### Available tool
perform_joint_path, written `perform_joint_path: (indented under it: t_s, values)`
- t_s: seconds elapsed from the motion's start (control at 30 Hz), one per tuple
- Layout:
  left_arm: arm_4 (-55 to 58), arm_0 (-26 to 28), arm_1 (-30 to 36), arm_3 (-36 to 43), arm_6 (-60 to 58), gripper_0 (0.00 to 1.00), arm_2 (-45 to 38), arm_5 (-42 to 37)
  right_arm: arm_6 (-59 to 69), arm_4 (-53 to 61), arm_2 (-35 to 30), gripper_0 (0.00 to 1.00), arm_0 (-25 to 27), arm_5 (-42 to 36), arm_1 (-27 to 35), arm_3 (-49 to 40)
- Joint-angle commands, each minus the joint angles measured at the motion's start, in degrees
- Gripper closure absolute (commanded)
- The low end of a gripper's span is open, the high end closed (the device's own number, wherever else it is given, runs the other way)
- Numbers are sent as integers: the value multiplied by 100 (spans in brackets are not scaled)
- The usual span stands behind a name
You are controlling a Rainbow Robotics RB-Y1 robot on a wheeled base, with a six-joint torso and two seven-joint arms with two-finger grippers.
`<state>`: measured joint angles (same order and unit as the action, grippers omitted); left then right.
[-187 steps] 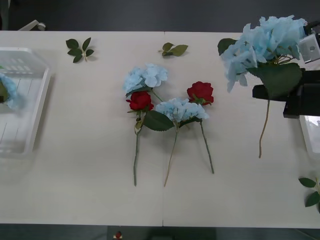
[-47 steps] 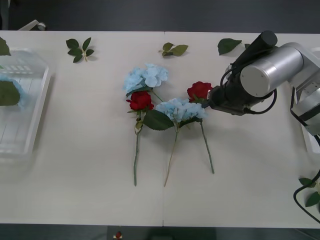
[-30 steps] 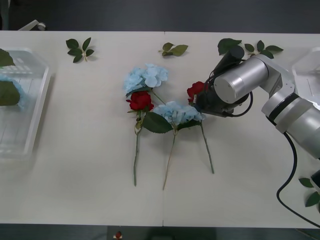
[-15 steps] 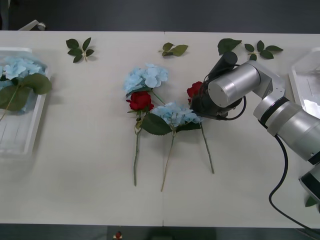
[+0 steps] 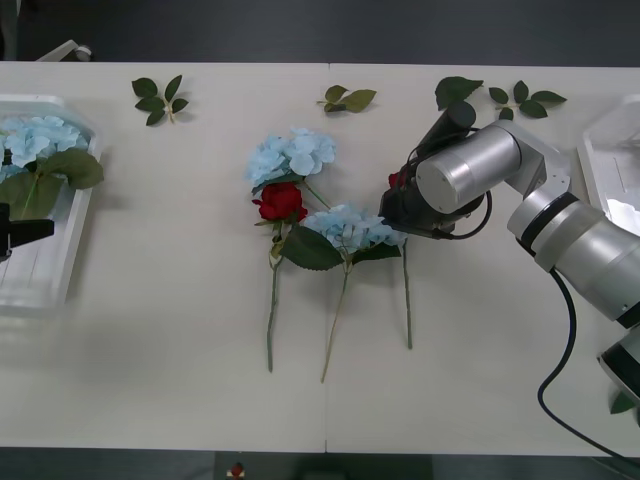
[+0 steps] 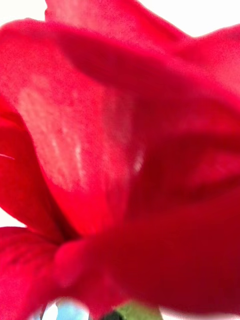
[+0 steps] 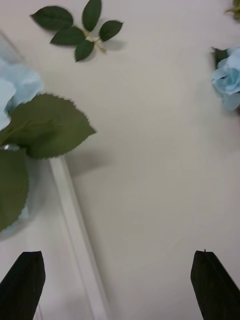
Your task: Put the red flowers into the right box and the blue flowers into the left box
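The right gripper (image 5: 392,200) is down at the red rose (image 6: 120,165) that lies just right of the middle blue hydrangea (image 5: 352,226); the rose's bloom crowds the right wrist view, and the jaws have closed on it, though the arm's silver wrist hides them from the front. The rose's stem (image 5: 407,300) runs toward the near edge of the table (image 5: 180,380), right of that hydrangea's own stem. A second red rose (image 5: 281,201) lies just left of the same hydrangea, touching its leaf, with another blue hydrangea (image 5: 291,154) just beyond it. The right box (image 5: 607,170) sits well right of the hydrangea, at the table's edge. The left gripper (image 7: 120,285) hangs with its black fingers (image 7: 22,292) spread wide, holding nothing, over the rim of the left box (image 5: 70,250), far left of the hydrangea. In that box lies a blue hydrangea (image 5: 35,135), its broad leaf (image 7: 47,125) hanging over the rim.
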<state>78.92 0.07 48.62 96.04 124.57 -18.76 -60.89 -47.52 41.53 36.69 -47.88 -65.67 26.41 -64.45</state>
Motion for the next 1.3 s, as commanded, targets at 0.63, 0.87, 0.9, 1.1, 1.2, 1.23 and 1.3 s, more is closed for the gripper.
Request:
perform_joint_path:
  t_s: [0.63, 0.87, 0.9, 1.1, 1.2, 1.23, 1.3]
  values:
    - [-2012, -2178, -819, 64, -2350, 16, 2659, 411, -2042, 1946, -707, 100, -292, -587, 2984, -937]
    - [-3014, -2116, -1539, -173, -2385, 16, 3001, 402, -2912, 2439, -953, 100, -292, -613, 4109, -559]
    - [-3075, -2125, -1610, -209, -2376, 16, 3019, 411, -3000, 2439, -953, 100, -301, -596, 4179, -498]
    - [-3576, -2090, -2023, -534, -2385, 16, 3204, 411, -3861, 2315, -953, 100, -292, -51, 4505, 522]
    - [-3822, -2081, -2172, -578, -2385, 15, 3274, 420, -4090, 2017, -953, 100, -292, 371, 4417, 935]
    - [-4007, -2081, -2260, -578, -2385, 16, 3327, 420, -4098, 1823, -953, 100, -292, 582, 4346, 1110]
    - [-4165, -2081, -2330, -578, -2394, 16, 3371, 420, -4098, 1568, -944, 100, -292, 784, 4241, 1269]
